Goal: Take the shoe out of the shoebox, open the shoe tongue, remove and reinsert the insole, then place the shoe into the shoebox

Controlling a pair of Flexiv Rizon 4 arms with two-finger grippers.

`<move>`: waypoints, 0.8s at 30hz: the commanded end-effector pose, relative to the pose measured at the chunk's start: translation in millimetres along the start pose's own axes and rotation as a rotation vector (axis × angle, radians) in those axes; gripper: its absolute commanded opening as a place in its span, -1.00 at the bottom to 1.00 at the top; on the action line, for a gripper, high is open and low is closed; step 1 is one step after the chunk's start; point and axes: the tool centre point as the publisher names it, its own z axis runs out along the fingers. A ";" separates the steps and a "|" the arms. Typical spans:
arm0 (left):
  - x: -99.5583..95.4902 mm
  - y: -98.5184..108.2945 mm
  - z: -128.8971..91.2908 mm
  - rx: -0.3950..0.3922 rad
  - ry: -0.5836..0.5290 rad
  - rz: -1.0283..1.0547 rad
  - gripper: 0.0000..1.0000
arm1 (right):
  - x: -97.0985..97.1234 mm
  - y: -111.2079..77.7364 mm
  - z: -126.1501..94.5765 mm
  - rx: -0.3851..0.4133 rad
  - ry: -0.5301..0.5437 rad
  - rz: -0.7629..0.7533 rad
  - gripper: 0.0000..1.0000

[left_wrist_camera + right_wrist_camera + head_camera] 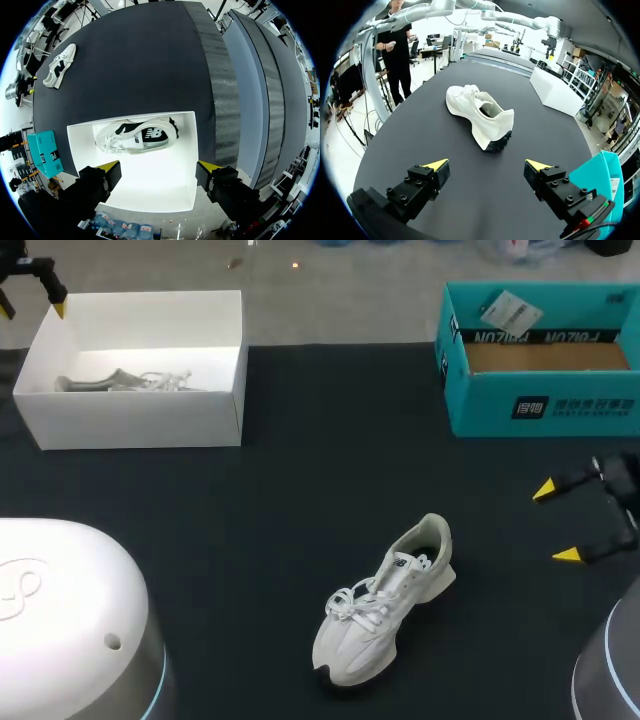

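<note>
On the dark table [300, 490] stands a white laced shoe [385, 605], left hand [159, 166] and right hand [556, 523] both spread wide.

boxed shoe [125, 381]: mostly hidden behind white shoebox [140, 422] wall | teal box [545, 408]: cut off at head view's edge

The left pincer [159, 166] is directed downward; its yellow-tipped fingers [107, 165] are held wide apart and nothing is gripped between them. The right pincer [487, 165] is held low and pointed inward from the right side, likewise spread with nothing clasped. Rounded housings of the left arm [60, 610] and right arm [612, 665] are seen nearer than the pincers.
</note>
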 end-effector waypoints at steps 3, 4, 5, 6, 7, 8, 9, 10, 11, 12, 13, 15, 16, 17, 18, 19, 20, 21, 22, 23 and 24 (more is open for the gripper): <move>0.5 0.2 -0.6 0.001 0.001 0.001 1.00 | -29.0 -1.9 36.2 -0.053 0.251 -0.101 1.00; 0.5 0.2 -0.6 0.001 0.001 0.001 1.00 | -31.3 -2.4 40.4 -0.053 0.274 -0.113 1.00; 0.5 0.2 -0.6 0.001 0.001 0.001 1.00 | -33.8 -3.2 45.7 -0.055 0.314 -0.132 1.00; 0.5 0.2 -0.6 0.001 0.001 0.001 1.00 | -35.7 -3.3 50.8 -0.074 0.350 -0.147 1.00; 0.5 0.2 -0.6 0.001 0.001 0.001 1.00 | -37.0 -3.2 53.8 -0.078 0.364 -0.158 1.00; 0.5 0.2 -0.6 0.001 0.001 0.001 1.00 | -39.1 -3.0 58.6 -0.082 0.396 -0.178 1.00; 0.5 0.2 -0.6 0.001 0.001 0.001 1.00 | -40.9 -2.8 65.4 -0.091 0.440 -0.196 1.00; 0.5 0.2 -0.6 0.001 0.001 0.001 1.00 | -42.4 -2.2 70.2 -0.101 0.463 -0.211 1.00; 0.5 0.2 -0.6 0.001 0.001 0.001 1.00 | -43.6 -1.8 72.7 -0.101 0.470 -0.220 1.00; 0.5 0.2 -0.6 0.001 0.001 0.001 1.00 | -45.9 -1.3 77.1 -0.089 0.487 -0.229 1.00; 0.5 0.2 -0.6 0.001 0.001 0.001 1.00 | -47.4 -0.7 79.5 -0.092 0.490 -0.235 1.00; 0.5 0.2 -0.6 0.001 0.001 0.001 1.00 | -50.3 0.2 83.9 -0.092 0.494 -0.236 1.00; 0.5 0.2 -0.6 0.001 0.001 0.001 1.00 | -52.2 1.3 86.4 -0.093 0.495 -0.236 1.00; 0.5 0.2 -0.6 0.001 0.001 0.001 1.00 | -53.0 1.8 88.0 -0.094 0.495 -0.236 1.00; 0.5 0.2 -0.6 0.001 0.001 0.001 1.00 | -53.9 2.6 92.3 -0.096 0.500 -0.236 1.00; 0.5 0.2 -0.6 0.001 0.001 0.001 1.00 | -54.7 3.1 95.0 -0.091 0.498 -0.232 1.00; 0.5 0.2 -0.6 0.001 0.001 0.001 1.00 | -55.5 3.3 98.0 -0.088 0.498 -0.227 1.00; 0.5 0.2 -0.6 0.001 0.001 0.001 1.00 | -56.5 3.0 101.5 -0.089 0.499 -0.217 1.00; 0.5 0.2 -0.6 0.001 0.001 0.001 1.00 | -57.1 3.9 104.3 -0.093 0.500 -0.213 1.00; 0.5 0.2 -0.6 0.001 0.001 0.001 1.00 | -57.6 4.9 107.0 -0.098 0.502 -0.213 1.00; 0.5 0.2 -0.6 0.001 0.001 0.001 1.00 | -57.9 6.0 110.1 -0.100 0.504 -0.213 1.00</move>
